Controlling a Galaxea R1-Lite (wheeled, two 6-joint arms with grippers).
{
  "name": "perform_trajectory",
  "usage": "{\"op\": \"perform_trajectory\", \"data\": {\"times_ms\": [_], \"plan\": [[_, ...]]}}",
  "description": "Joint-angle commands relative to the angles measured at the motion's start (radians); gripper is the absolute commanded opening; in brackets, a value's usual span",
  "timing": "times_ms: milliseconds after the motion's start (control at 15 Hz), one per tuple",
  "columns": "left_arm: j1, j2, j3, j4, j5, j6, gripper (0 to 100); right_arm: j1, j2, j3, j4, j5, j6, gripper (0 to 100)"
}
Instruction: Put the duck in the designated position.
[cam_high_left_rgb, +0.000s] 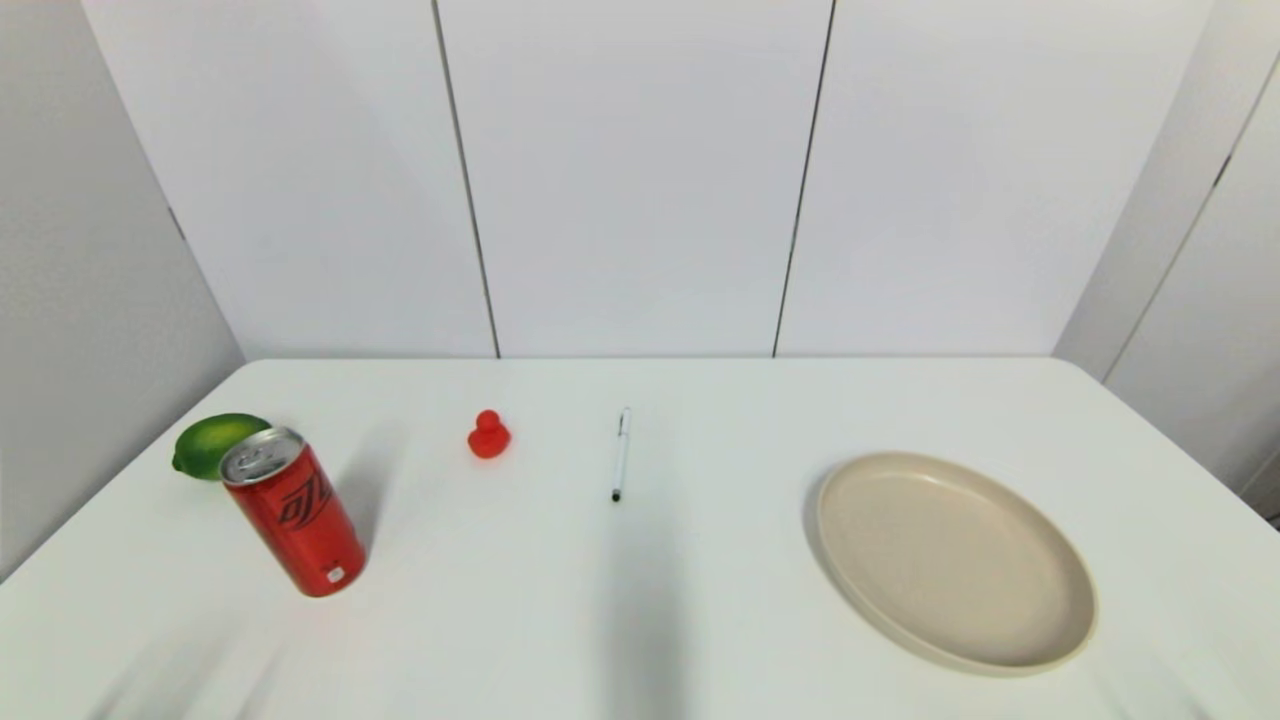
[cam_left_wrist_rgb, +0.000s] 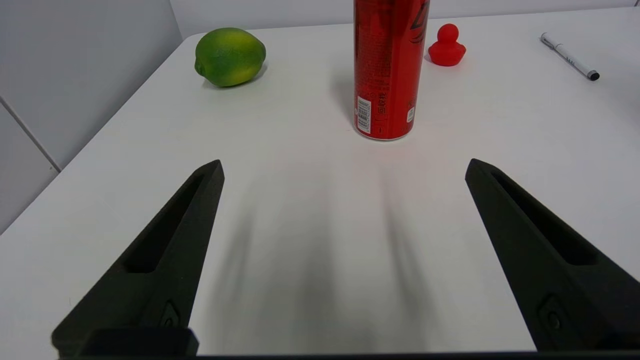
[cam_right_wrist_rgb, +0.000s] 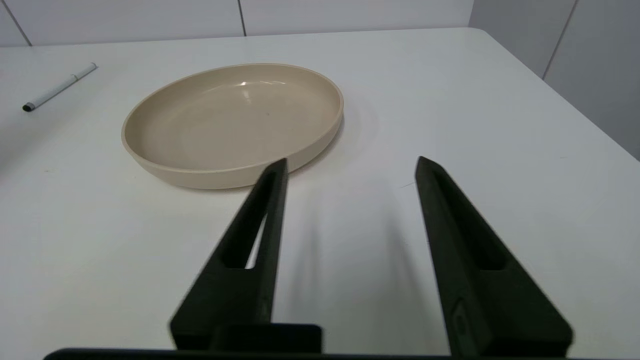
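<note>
We see the duck (cam_high_left_rgb: 488, 435) sitting upright on the white worktop (cam_high_left_rgb: 640, 620), toward the far left-centre, untouched and apart from everything around it. A pen (cam_high_left_rgb: 620, 454) lies just to its right, black tip pointing toward the robot. To the duck's left and nearer the robot stands a red soda can (cam_high_left_rgb: 293, 510), upright, with a green lime (cam_high_left_rgb: 218, 444) just behind it near the worktop's left edge. A round beige plate (cam_high_left_rgb: 955, 560) rests on the right half of the worktop, well apart from the duck, and nothing lies in it.

Neither arm shows in the head view. From the left wrist we see the left tool (cam_left_wrist_rgb: 344, 172) hanging low over bare worktop near the robot's side, its two black fingers (cam_left_wrist_rgb: 165, 250) spread wide and holding nothing; the can stands ahead of it, with the duck beyond the can to one side and the lime farther off on the other. From the right wrist we see the right tool (cam_right_wrist_rgb: 350, 167) likewise over bare worktop, its fingers (cam_right_wrist_rgb: 470, 260) parted at a moderate gap and empty, with one fingertip drawn against the plate's near rim and the pen visible far off.

The bare stretch of worktop between the pen and the plate carries nothing.
</note>
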Motion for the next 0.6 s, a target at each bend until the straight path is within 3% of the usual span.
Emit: {"op": "perform_trajectory", "data": {"times_ms": [67,600], "plan": [[0.0,0.0,0.0,0.0,0.0,0.0,100,0.0,0.0,0.0,0.0,0.0,0.0,0],[0.0,0.0,0.0,0.0,0.0,0.0,100,0.0,0.0,0.0,0.0,0.0,0.0,0]]}}
